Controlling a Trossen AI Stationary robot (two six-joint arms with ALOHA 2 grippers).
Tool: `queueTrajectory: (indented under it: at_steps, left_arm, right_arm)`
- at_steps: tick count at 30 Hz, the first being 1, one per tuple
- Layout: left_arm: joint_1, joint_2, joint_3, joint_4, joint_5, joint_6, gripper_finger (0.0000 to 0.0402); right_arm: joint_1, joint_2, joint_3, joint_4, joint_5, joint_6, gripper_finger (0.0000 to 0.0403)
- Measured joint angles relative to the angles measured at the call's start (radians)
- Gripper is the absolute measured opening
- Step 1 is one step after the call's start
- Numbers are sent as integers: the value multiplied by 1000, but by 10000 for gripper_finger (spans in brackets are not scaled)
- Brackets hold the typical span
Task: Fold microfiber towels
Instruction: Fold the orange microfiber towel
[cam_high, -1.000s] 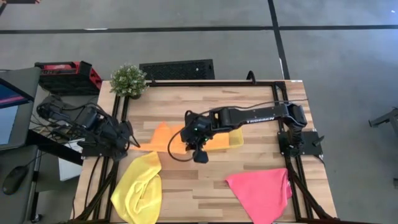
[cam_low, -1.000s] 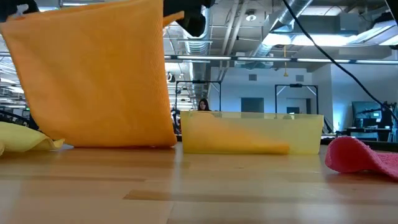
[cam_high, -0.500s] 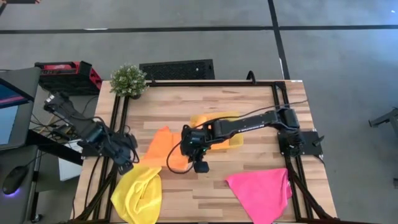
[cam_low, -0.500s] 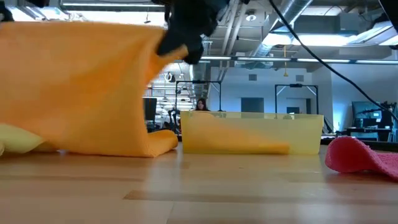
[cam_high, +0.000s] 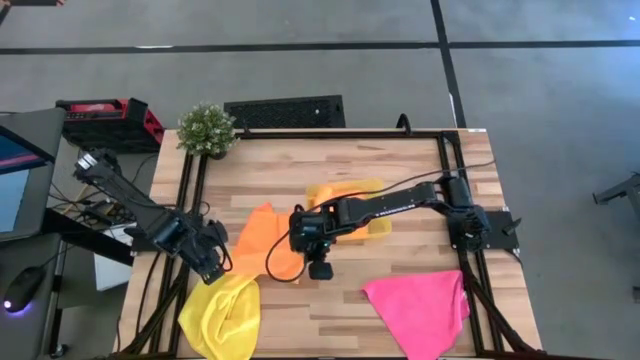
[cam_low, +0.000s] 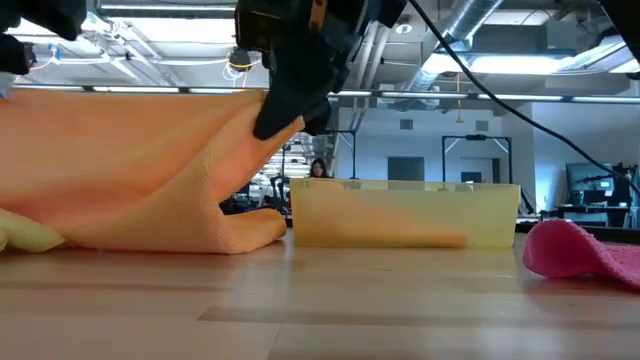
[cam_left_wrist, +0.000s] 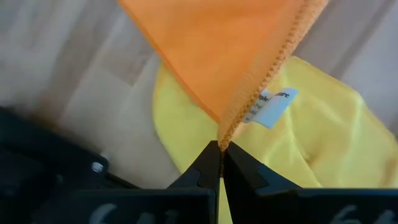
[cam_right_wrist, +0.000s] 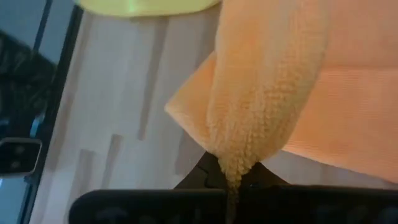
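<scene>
The orange towel (cam_high: 262, 238) now sags lower over the table (cam_high: 400, 270); the left claw (cam_left_wrist: 220, 148) and right claw (cam_right_wrist: 231, 175) have dropped, each clamped on 1 edge; another orange cloth (cam_high: 345, 190) lies in the tray (cam_low: 400, 215).

Overhead straight down, low level across table (cam_high: 400, 300) — both wrists close on orange towel (cam_left_wrist: 224, 43).

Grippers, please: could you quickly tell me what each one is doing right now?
Left tool: closed on a corner of the orange towel.
Right tool: closed on another corner of it.
</scene>
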Motion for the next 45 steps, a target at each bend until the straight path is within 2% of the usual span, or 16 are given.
queueTrajectory:
  at_steps: [8,13,23,27,33,41,45]
  left_arm:
    - [56,66,0,-59,-63,56,0]
    - [108,65,0,-72,-142,63,0]
    - [220,65,0,-124,-224,107,0]
    - [250,69,0,-124,-255,112,0]
    - [285,69,-47,-105,-256,122,0]
    - [342,69,-96,-101,-255,150,0]
    - [371,69,-96,-74,-293,183,0]
  right_arm:
    - [-26,0,0,-4,132,81,10]
    - [-33,0,0,-3,159,124,7]
    - [-35,0,0,-7,272,136,7]
    - [-39,0,0,-7,277,136,8]
    - [-52,0,0,-7,349,145,7]
    - [-65,0,0,-7,391,153,9]
    - [-71,0,0,-7,408,177,7]
